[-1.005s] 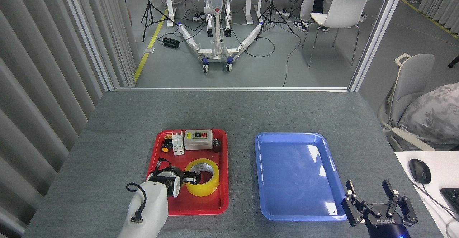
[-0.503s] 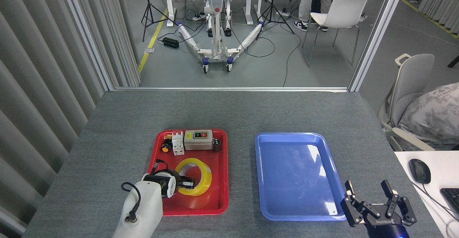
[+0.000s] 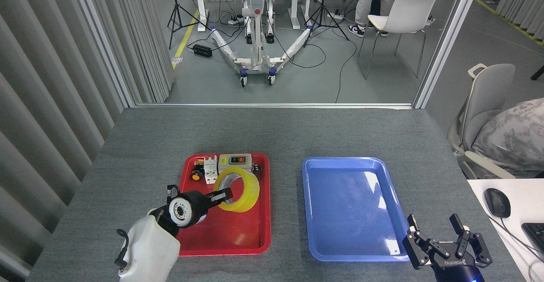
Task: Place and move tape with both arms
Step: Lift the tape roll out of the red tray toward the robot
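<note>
**Tape lifted over the red tray, right gripper idle**

Head view: the left gripper (image 3: 221,197) has its jaws closed on the near-left wall of the tape (image 3: 236,189), one finger inside the core. The roll is tilted, its opening facing left and up, raised above the red tray (image 3: 225,241), overlapping the grey switch box (image 3: 235,160) at the tray's far end. Right of the red tray lies the blue tray (image 3: 352,207). The right gripper (image 3: 442,235) hovers by the blue tray's near-right corner, fingers spread apart, holding nothing.
</note>
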Action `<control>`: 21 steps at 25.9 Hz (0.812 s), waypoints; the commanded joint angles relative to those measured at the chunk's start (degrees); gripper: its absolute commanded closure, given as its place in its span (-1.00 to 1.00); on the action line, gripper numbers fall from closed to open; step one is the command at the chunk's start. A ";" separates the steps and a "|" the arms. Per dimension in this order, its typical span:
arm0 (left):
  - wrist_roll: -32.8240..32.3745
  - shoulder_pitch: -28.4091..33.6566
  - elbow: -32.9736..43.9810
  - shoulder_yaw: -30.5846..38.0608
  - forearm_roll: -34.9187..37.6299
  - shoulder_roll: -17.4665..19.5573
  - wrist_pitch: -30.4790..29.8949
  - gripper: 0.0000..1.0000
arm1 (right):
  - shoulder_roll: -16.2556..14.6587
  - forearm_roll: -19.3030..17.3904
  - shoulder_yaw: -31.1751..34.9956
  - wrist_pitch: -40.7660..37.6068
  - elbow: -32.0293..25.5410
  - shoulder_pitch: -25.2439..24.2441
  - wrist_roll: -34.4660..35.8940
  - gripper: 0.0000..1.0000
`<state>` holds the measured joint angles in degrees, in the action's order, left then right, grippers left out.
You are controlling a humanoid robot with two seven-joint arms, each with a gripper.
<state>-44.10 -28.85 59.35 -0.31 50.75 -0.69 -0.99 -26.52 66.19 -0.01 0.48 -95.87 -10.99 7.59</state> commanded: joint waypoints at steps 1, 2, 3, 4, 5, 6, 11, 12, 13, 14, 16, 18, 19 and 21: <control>-1.95 2.83 3.58 4.35 -12.16 -0.01 -2.88 1.00 | 0.16 -0.19 -0.08 -0.04 -0.02 0.00 -0.20 -1.00; -3.09 3.98 4.63 4.70 -15.42 -0.01 -4.72 1.00 | 0.07 -0.19 -0.08 -0.13 -0.02 0.00 -0.20 -1.00; -4.59 5.47 6.22 4.97 -18.49 -0.01 -7.10 1.00 | 0.07 -0.19 -0.08 -0.13 -0.02 0.00 -0.20 -1.00; -5.73 7.05 8.15 4.97 -20.87 0.07 -9.38 1.00 | -0.02 -0.19 -0.08 -0.13 -0.02 0.00 -0.20 -1.00; -6.78 8.63 10.43 4.88 -22.71 -0.01 -11.58 1.00 | -0.02 -0.19 -0.08 -0.13 -0.02 0.00 -0.20 -1.00; -7.66 10.57 12.72 4.79 -24.03 -0.01 -13.42 1.00 | -0.11 -0.10 -0.08 -0.13 -0.02 0.00 -0.20 -1.00; -14.78 19.62 23.44 3.04 -31.15 -1.51 -22.56 1.00 | 0.33 -0.01 0.09 -0.04 0.07 0.00 0.15 -1.00; -15.57 21.29 24.06 1.72 -32.38 -1.77 -24.32 1.00 | 0.42 -0.01 0.09 -0.04 -0.02 0.00 0.33 -1.00; -15.57 22.26 24.06 0.57 -32.56 -1.86 -25.47 1.00 | 0.25 -0.01 -0.08 -0.22 -0.02 -0.08 0.33 -1.00; -15.66 22.79 24.23 -0.04 -32.82 -1.86 -25.82 1.00 | -0.11 -0.19 -0.35 -0.31 -0.02 -0.17 0.33 -1.00; -15.75 25.69 26.43 -1.45 -33.52 -1.86 -26.17 1.00 | -2.66 -0.71 -5.27 -2.50 -0.11 0.18 0.59 -1.00; -16.01 28.06 29.07 -2.94 -35.46 -1.77 -26.26 1.00 | -9.16 -5.63 -11.33 -6.02 -1.08 0.71 0.94 -1.00; -16.01 28.76 30.03 -3.99 -35.98 -1.77 -26.17 1.00 | -11.88 -9.41 -13.88 -7.25 -1.69 0.88 1.38 -1.00; -15.84 29.73 31.00 -5.67 -36.07 -1.95 -25.91 1.00 | -16.01 -14.42 -19.50 -11.29 -1.78 1.67 3.84 -1.00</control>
<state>-59.91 -1.27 88.10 -3.52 15.73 -2.50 -26.83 -36.28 58.59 -12.07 -5.97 -97.09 -10.16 9.18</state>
